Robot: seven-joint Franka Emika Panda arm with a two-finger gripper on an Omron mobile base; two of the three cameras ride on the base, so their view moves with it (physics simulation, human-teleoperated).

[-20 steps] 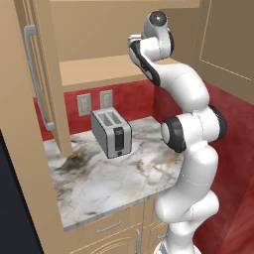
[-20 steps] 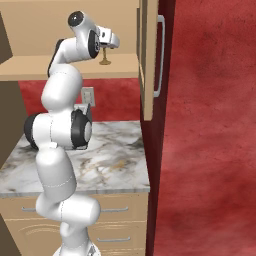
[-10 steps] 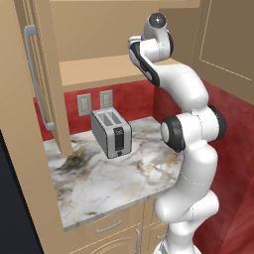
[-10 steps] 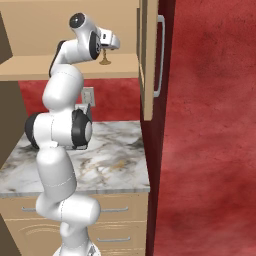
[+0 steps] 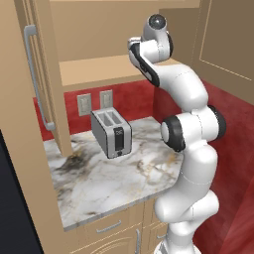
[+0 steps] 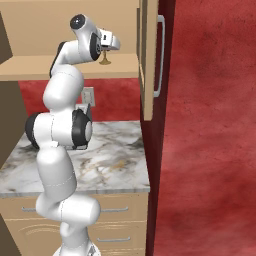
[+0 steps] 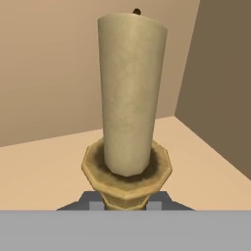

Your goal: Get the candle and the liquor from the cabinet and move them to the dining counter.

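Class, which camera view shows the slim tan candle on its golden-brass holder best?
The hand view: the tan candle on its golden-brass holder stands upright, close up. The right base view shows just its flared foot on the cabinet shelf under the hand.

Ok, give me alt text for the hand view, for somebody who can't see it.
A tan candle stands upright in a golden-brass holder, filling the middle of the picture at very close range, with a dark wick tip at its top. The gripper is at the holder's stem at the bottom edge. Behind lie the tan shelf floor and walls of the cabinet.
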